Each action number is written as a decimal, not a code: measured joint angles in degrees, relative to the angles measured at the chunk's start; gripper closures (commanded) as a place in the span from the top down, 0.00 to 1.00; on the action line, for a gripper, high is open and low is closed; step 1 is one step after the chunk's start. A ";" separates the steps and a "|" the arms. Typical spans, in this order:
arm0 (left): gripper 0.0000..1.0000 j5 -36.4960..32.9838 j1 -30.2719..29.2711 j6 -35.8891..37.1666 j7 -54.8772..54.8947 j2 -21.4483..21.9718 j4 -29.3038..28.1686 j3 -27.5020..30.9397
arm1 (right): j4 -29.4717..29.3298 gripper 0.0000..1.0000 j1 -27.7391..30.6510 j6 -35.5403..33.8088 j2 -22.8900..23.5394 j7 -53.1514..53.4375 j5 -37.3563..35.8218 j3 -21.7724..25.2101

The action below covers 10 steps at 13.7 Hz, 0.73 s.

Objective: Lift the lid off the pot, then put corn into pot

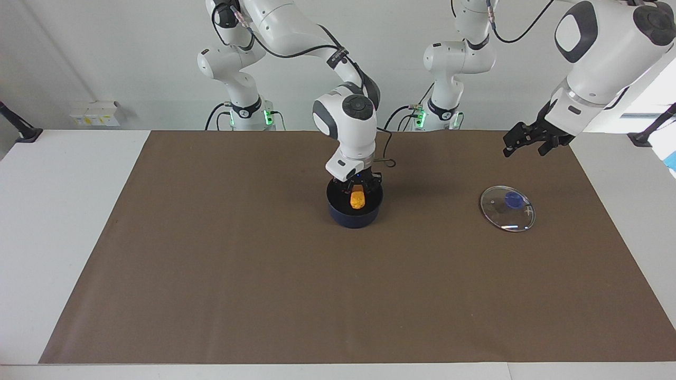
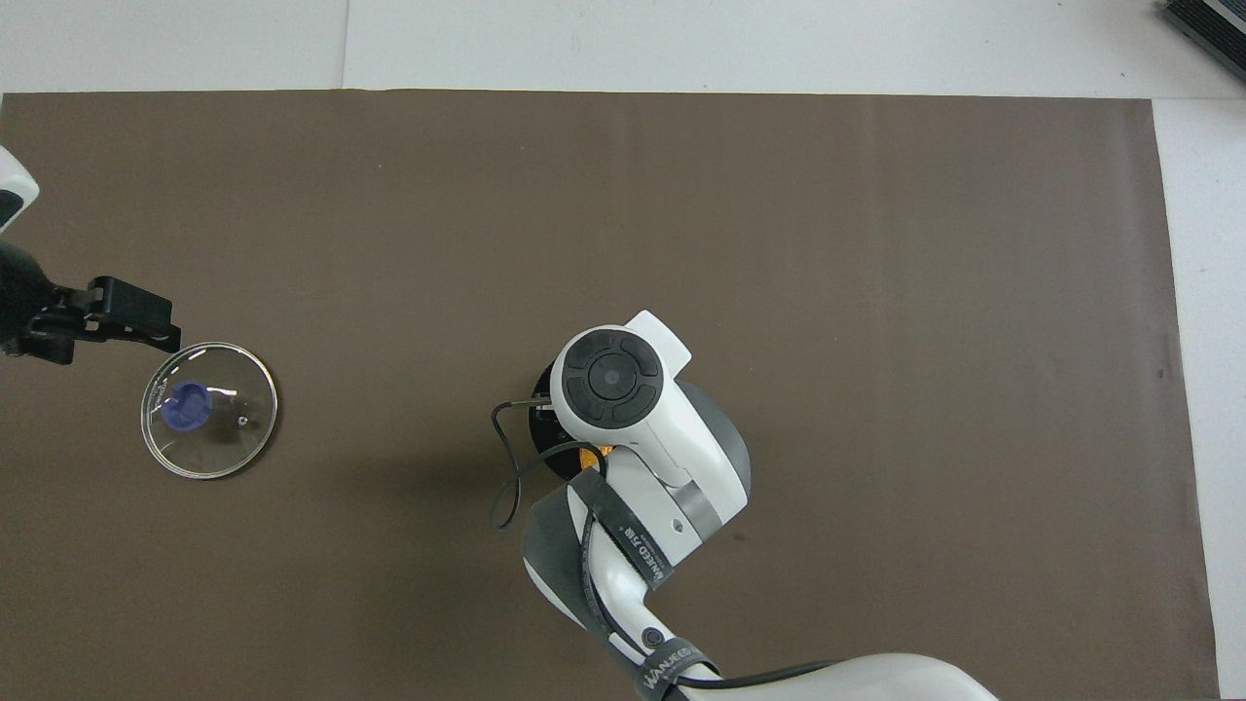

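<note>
Down inside the pot (image 1: 355,207) at mid-desk, the right tool (image 1: 358,186) pinched the corn (image 1: 357,199) upright. The left tool (image 1: 531,141), fingers spread and empty (well up), hung over the mat near the lid (image 1: 507,208), which lay flat toward the left arm's end. Letting go from that upright pose, the cob might bounce or tip the pot. Count: one pot, one lid, one corn.

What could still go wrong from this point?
1. The right tool is shut on the corn, held upright low inside the pot; released so, the cob may topple against the wall or rim.
2. Lifting out, the tool's links might catch the rim and shift the pot.
</note>
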<state>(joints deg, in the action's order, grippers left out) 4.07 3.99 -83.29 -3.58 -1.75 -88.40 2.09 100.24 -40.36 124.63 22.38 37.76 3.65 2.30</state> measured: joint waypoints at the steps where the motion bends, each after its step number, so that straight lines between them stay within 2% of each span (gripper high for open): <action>1: 1.00 -0.01 -0.01 1.77 0.21 0.12 1.81 0.06 | 0.07 0.00 0.12 0.10 0.05 -0.01 0.00 0.00; 6: 1.00 -0.01 -0.02 2.85 2.16 1.15 2.58 0.27 | 1.32 0.01 0.08 1.74 0.40 -0.01 0.00 -0.03; 9: 1.00 -0.12 -0.02 2.85 2.42 1.21 2.20 0.31 | 2.11 0.21 0.12 2.24 0.52 -0.01 0.00 -0.02; 10: 1.00 -0.47 -0.02 2.85 2.79 1.24 2.04 0.31 | 2.35 0.24 0.18 2.26 0.53 -0.01 0.00 -0.01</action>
<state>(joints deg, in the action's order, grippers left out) 3.60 3.98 -80.44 -0.80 -0.51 -86.36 2.40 102.59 -40.19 126.89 22.91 37.75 3.65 2.29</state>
